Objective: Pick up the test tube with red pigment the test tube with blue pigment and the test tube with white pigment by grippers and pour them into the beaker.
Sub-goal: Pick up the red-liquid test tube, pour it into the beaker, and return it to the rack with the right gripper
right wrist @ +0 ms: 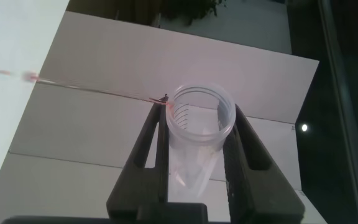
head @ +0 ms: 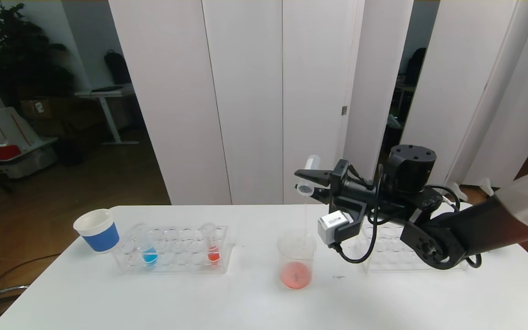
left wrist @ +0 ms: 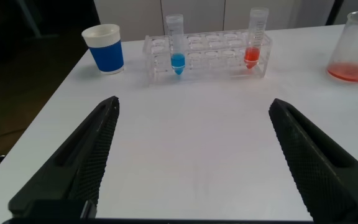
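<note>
My right gripper (head: 307, 182) (right wrist: 197, 112) is shut on a clear graduated test tube (head: 309, 176) (right wrist: 201, 127), tipped mouth-down above the beaker (head: 296, 261) (left wrist: 356, 43). The tube is almost empty, and a thin reddish stream runs from its lip, so I take it for the test tube with red pigment. Red liquid lies in the beaker's bottom. The test tube with blue pigment (head: 148, 250) (left wrist: 176, 43) stands in the left rack (head: 177, 261) (left wrist: 210, 65), alongside another tube holding red liquid (head: 211, 247) (left wrist: 257, 37). The test tube with white pigment is out of view. My left gripper (left wrist: 194, 106) hangs open over the bare table, well short of the rack.
A white paper cup with a blue band (head: 97, 230) (left wrist: 106, 48) stands left of the left rack. A second clear rack (head: 392, 256) sits behind my right arm, right of the beaker. White panels stand behind the table.
</note>
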### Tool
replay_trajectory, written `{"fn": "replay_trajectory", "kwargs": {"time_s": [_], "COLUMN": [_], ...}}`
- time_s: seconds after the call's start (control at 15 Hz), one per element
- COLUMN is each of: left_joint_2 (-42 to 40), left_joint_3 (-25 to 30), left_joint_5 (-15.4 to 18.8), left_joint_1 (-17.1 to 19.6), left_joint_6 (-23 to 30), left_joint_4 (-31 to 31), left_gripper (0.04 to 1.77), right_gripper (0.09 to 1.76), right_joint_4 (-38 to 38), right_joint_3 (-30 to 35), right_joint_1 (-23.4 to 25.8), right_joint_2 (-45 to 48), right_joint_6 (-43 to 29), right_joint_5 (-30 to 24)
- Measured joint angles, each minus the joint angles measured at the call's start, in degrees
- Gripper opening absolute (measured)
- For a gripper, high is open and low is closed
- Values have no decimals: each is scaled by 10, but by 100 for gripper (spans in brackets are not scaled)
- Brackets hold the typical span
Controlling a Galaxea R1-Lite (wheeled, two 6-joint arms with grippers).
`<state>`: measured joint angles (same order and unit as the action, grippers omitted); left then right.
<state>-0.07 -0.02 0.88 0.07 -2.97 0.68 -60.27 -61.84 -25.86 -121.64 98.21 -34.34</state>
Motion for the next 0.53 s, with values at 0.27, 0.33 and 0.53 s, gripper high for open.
{"fn": "replay_trajectory", "kwargs": {"time_s": [0.27,0.33,0.53], "left_joint_2": [0,0,0], "left_joint_3": [0,0,0], "left_joint_5": [0,0,0], "left_joint_1": [0,0,0], "left_joint_6": [0,0,0], "left_joint_4": [0,0,0], "left_gripper": [172,172,172], "right_gripper": [58,58,58], "right_joint_4": [0,0,1], "right_joint_3": [-8,-9,-18], "right_joint_1": [0,-1,-5], "right_joint_2": [0,-1,-4], "right_joint_6": [6,6,6], "right_joint_5": [0,0,0]}}
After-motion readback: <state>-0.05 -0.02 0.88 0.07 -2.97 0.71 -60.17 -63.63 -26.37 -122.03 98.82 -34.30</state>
